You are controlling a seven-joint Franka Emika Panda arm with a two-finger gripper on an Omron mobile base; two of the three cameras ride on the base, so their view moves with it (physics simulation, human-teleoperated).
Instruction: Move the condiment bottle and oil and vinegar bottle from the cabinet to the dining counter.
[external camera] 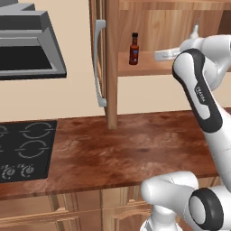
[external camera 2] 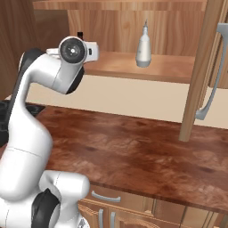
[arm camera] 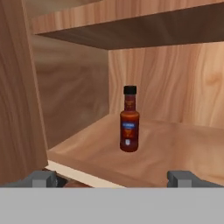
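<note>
"FRANKA" lettering on arm (external camera: 200, 94); bottle label (arm camera: 128, 127) illegible.

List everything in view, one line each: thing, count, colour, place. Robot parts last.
sauce bottle: one, dark red-brown, upright on the cabinet shelf, left part.
spout bottle: one, pale grey-white, upright on the same shelf, further right.
cabinet: one, light-brown wood, on the wall, doors open.
door handles: two, grey, on the open doors.
counter: one, reddish-brown wood grain, below the cabinet.
stovetop: one, black, set in the counter's left end.
range hood: one, grey, above the stovetop.
arm: one, white with dark joints, reaching to the shelf.
tool: one, open, facing the sauce bottle.
</note>
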